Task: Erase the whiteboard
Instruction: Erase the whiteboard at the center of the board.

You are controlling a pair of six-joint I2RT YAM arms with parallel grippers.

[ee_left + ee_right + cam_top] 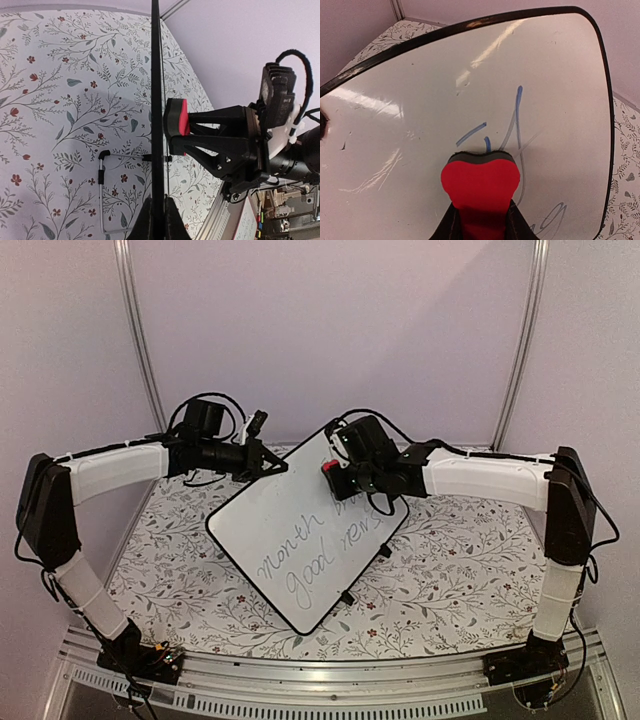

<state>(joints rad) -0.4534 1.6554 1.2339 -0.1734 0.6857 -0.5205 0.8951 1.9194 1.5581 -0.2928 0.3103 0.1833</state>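
Our left fingers (pixel 146 224) pinch the whiteboard's (pixel 262 520) edge, steadying it tilted over the bench (pixel 455 575). Our right fingers (pixel 449 227) clamp the eraser (pixel 480 185) against its face. The writing (pixel 305 565) lies just ahead of those fingertips, so the right arm wipes.
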